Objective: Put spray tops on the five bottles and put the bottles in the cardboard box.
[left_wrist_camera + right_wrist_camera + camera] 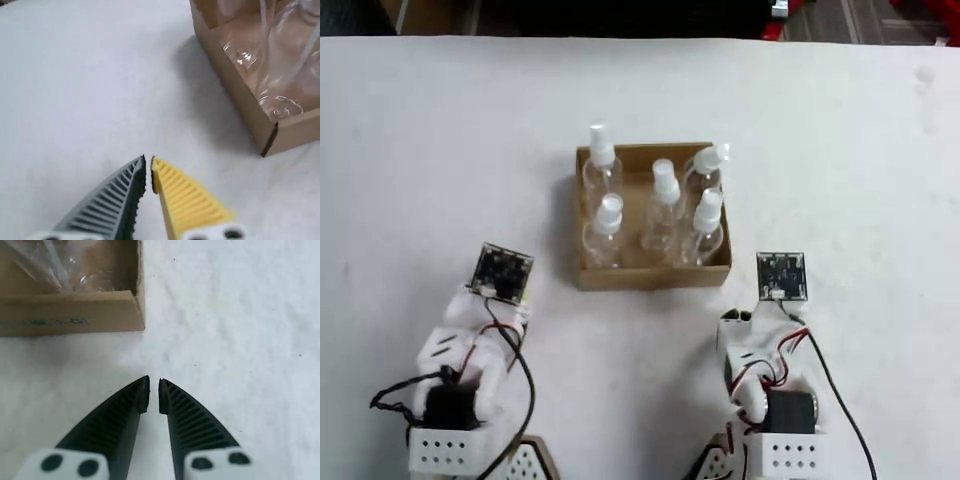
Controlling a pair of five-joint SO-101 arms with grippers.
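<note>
bottles, all five, are the far end of this scene, so begin at the arms. nearest the bases, the left gripper hangs low over the white table, grey and yellow fingers together on nothing. the right gripper has its black fingers closed to a sliver, also empty. ahead lies the cardboard box, between the two arms. its near corners sit to each gripper's inner side, apart from both, and the right arm looks clearly nearer. inside it the bottles stand upright and close together, long axes vertical, each with a white spray top. i judge nothing is left to pick.
</note>
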